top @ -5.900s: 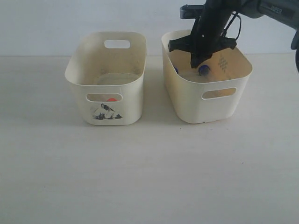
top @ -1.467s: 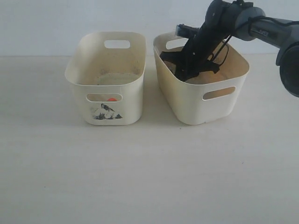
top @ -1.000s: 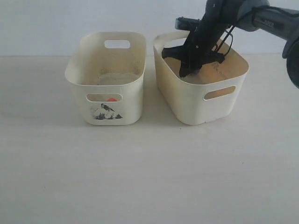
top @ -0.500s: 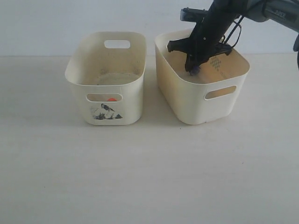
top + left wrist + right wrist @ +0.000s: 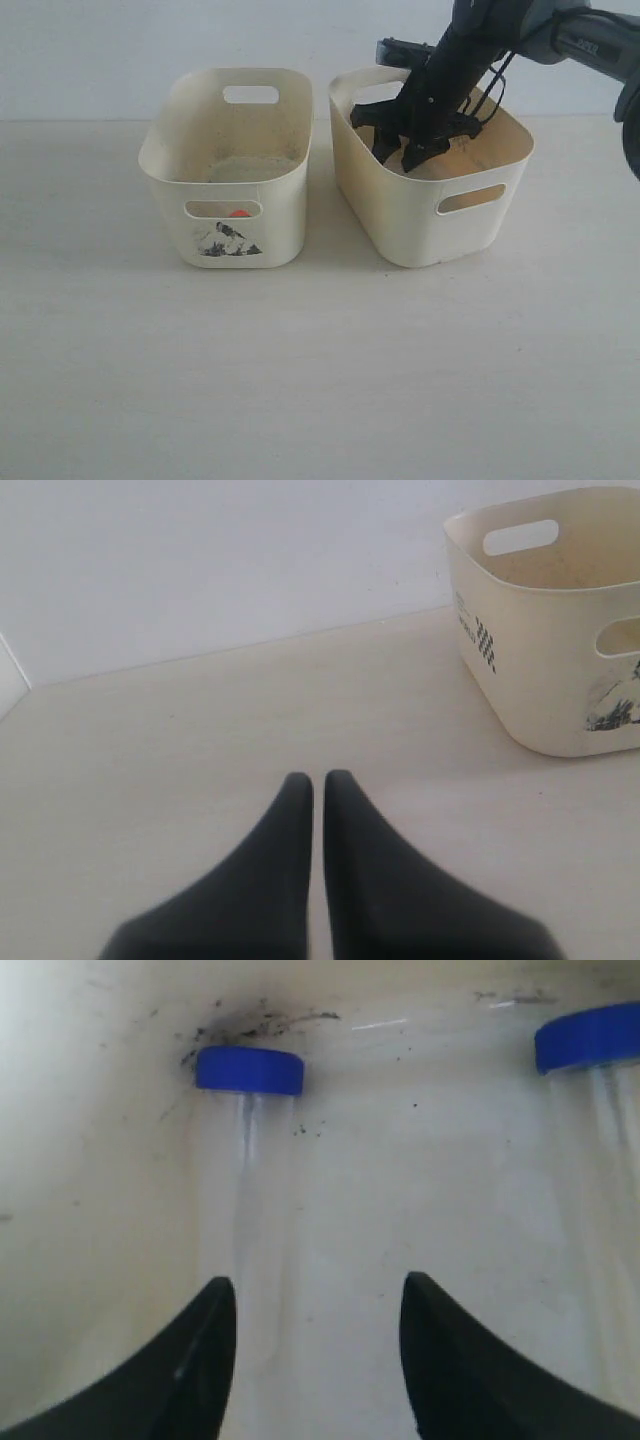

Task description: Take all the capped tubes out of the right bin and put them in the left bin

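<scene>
The right gripper (image 5: 312, 1295) is held low inside the cream-yellow plastic right bin (image 5: 400, 225), jaws parted and empty, presumably to straddle one clear blue-capped tube (image 5: 250, 1190); a second tube (image 5: 600, 1110) lies nearby on the bin floor. An orange cap (image 5: 238, 212) is glimpsed through the pale pictured left bin's (image 5: 165, 165) slot. The left gripper's (image 5: 317, 780) jaws are closed, empty.

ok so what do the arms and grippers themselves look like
The right arm is a dark grey tube with small white lettering, ending in a black right gripper with thin black cables looped beside it. Its fingers are matte black, tapering to rounded points. The left gripper has the same black tapered fingers.
</scene>
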`<move>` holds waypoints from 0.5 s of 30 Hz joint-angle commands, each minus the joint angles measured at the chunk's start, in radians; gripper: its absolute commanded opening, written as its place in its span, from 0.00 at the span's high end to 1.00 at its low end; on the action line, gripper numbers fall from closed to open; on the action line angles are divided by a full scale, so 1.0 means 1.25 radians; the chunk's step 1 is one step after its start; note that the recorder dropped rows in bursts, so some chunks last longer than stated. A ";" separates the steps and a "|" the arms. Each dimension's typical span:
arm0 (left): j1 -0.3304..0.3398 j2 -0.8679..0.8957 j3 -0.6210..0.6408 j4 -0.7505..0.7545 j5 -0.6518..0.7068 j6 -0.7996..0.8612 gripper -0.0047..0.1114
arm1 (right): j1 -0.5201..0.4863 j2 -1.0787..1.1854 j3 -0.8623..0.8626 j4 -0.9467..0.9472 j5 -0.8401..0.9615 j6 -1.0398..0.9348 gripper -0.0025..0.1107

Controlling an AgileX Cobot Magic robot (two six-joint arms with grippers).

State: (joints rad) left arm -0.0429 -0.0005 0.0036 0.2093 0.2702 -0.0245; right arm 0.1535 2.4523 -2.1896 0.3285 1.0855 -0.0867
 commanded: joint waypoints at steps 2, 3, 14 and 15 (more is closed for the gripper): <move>-0.001 0.000 -0.003 -0.003 -0.007 -0.011 0.92 | -0.004 0.014 0.002 0.017 -0.009 0.002 0.38; -0.001 0.000 -0.003 -0.003 -0.007 -0.011 0.92 | -0.004 0.014 0.002 0.021 -0.010 0.002 0.34; -0.001 0.000 -0.003 -0.003 -0.007 -0.011 0.92 | -0.004 0.042 0.002 0.132 -0.012 -0.004 0.33; -0.001 0.000 -0.003 -0.003 -0.007 -0.011 0.92 | -0.004 0.042 0.002 0.132 -0.014 -0.004 0.33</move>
State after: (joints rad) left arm -0.0429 -0.0005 0.0036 0.2093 0.2702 -0.0245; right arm 0.1509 2.5108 -2.1888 0.4813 1.0731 -0.0808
